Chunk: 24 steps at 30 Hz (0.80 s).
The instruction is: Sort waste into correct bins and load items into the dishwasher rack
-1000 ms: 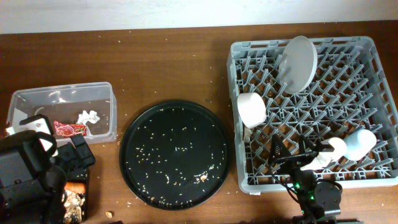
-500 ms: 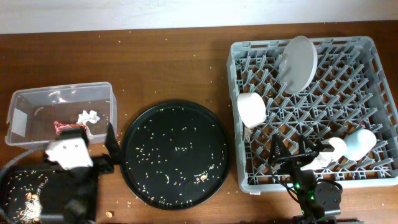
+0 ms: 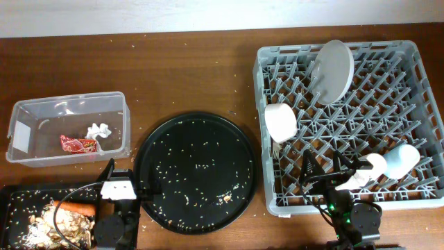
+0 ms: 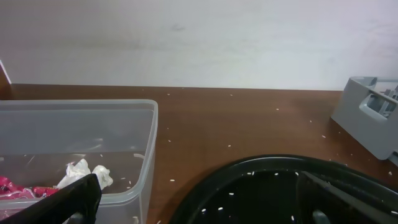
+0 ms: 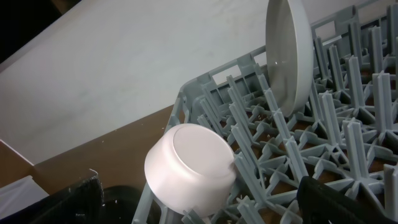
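The clear tub (image 3: 66,104) holds the red wrapper (image 3: 78,144) and the white tissue (image 3: 98,130). The black bin (image 3: 14,201) at the front left holds the carrot (image 3: 82,208) and brown food scraps (image 3: 59,223). The grey rack (image 3: 416,90) holds the white plate (image 3: 331,71) upright, the white bowl (image 3: 281,122) upside down, a cream cup (image 3: 370,169) and a light-blue cup (image 3: 402,160). My left gripper (image 3: 128,182) is open and empty between the black bin and the round tray. My right gripper (image 3: 326,170) is open and empty over the rack's front edge, left of the cups.
The large round black tray (image 3: 194,171) lies mid-table, scattered with rice crumbs. In the left wrist view the tub (image 4: 93,124), the tissue (image 4: 84,174), the tray (image 4: 280,180) and the rack's corner (image 4: 367,115) show. In the right wrist view the bowl (image 5: 189,165) and the plate (image 5: 289,56) show.
My left arm has drawn back from over the black bin and the tub to the tray's left edge, uncovering the carrot and scraps in the bin. The right arm has not moved.
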Tool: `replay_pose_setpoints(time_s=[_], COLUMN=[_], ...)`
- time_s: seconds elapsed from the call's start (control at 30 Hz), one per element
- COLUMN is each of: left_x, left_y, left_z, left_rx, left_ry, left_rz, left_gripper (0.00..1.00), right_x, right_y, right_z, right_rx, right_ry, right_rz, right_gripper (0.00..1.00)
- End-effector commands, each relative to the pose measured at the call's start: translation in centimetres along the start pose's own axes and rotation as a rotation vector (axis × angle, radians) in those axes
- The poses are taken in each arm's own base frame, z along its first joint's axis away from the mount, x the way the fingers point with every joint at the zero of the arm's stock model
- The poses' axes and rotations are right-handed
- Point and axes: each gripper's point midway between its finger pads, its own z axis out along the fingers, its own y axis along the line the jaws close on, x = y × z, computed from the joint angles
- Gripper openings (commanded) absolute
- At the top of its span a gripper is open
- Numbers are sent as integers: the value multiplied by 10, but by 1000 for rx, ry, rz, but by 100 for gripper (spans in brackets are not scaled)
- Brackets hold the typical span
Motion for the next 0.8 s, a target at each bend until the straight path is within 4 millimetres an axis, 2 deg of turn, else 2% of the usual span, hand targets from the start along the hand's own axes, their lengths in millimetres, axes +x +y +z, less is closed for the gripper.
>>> replay_pose_setpoints(time_s=[0.0, 0.07, 0.17, 0.77], left_x=[1, 1, 1, 1], left_y=[-3, -3, -3, -3], left_z=[0, 0, 0, 0], left_rx=[17, 17, 17, 17], left_ry=[1, 1, 1, 1], left_rz=[9, 9, 9, 9], left_gripper=[99, 99, 99, 99], right_x=[2, 2, 11, 11], right_y=[-1, -1, 14, 14], right_z=[0, 0, 0, 0], right_rx=[-1, -1, -63, -62], right_ry=[1, 1, 40, 40], right_rz=[-2, -2, -6, -6], right_gripper=[99, 99, 99, 99])
